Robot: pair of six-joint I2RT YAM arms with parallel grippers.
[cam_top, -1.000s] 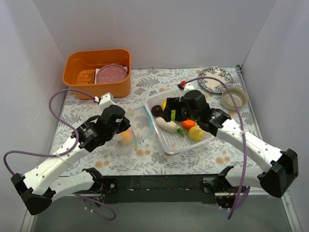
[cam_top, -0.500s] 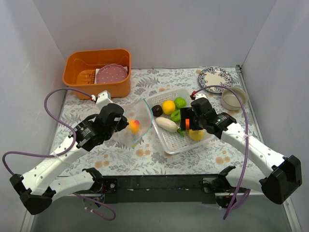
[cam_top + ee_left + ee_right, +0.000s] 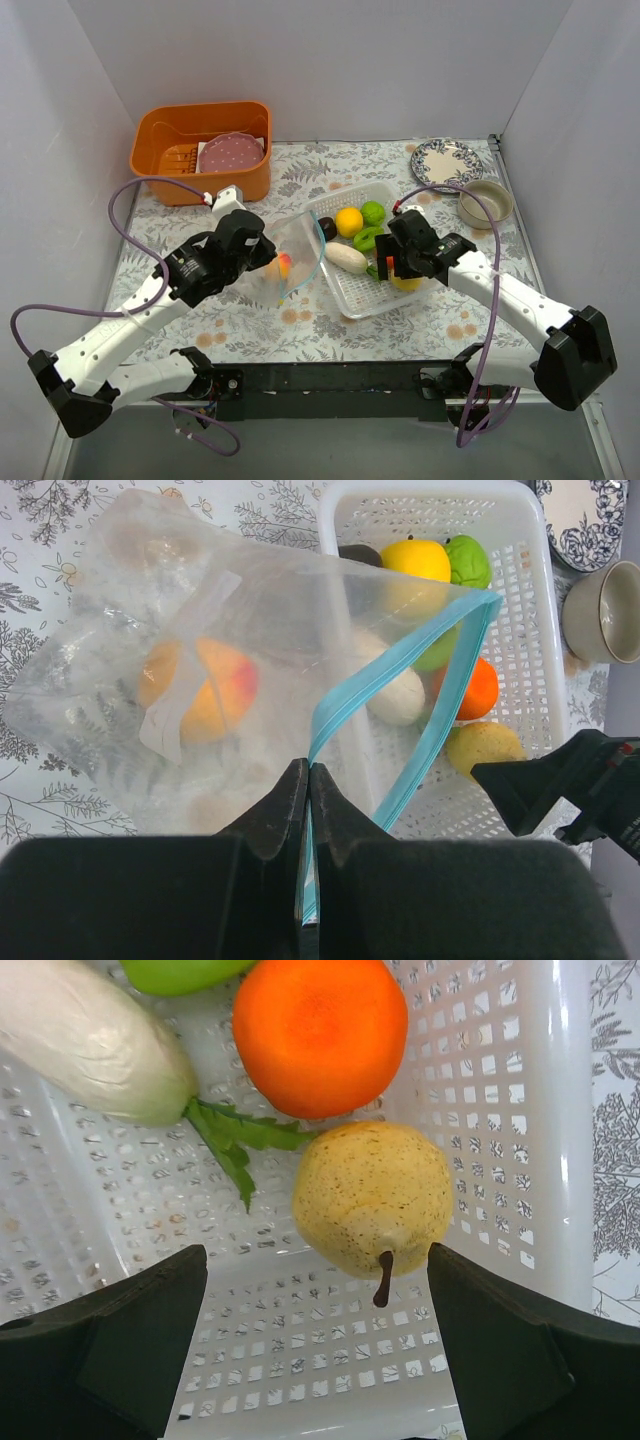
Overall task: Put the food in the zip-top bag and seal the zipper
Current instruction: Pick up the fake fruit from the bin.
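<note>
- Clear crinkly zip-top bag (image 3: pixel 110 590) just left of the white mesh basket (image 3: pixel 345 292), mouth turned toward the basket and gaping.
- Teal-blue zipper (image 3: pixel 395 660) unsealed, its two strips spread apart, far corner over the basket's inside in the left wrist view.
- Left gripper (image 3: pixel 308 776) left of the basket, jaws pressed fully together, pinching the near zipper strip at the bag's mouth.
- Inside the bag: one orange-yellow piece with a red blush (image 3: pixel 205 690), seen through the plastic, partly behind the white label (image 3: pixel 165 720).
- Right gripper (image 3: pixel 315 1270) over the basket's near-right corner, jaws spread wide, holding nothing.
- Speckled yellow pear (image 3: pixel 365 1205) on the basket floor between the two spread fingers, stem toward the camera; contact with either finger not clear.
- Rest of the food in the basket:
  - orange round piece (image 3: pixel 320 1030) just beyond the pear
  - white oblong piece (image 3: pixel 90 1040) mid-basket, green leaves (image 3: pixel 235 1140) at its end, pointing toward the pear
  - green piece (image 3: pixel 366 238) just beyond the white one
  - yellow round piece (image 3: pixel 349 221) and green round piece (image 3: pixel 373 211) side by side at the far wall
  - dark brown ball (image 3: pixel 327 228) at the far-left corner, next to the bag's mouth
- Orange tub (image 3: pixel 165 150) well behind and left of the basket, pink dotted plate (image 3: pixel 232 152) inside it.
- Beige bowl (image 3: pixel 485 202) right of the basket, patterned plate (image 3: pixel 445 163) just behind the bowl.
- Floral cloth (image 3: pixel 300 330) under everything.
</note>
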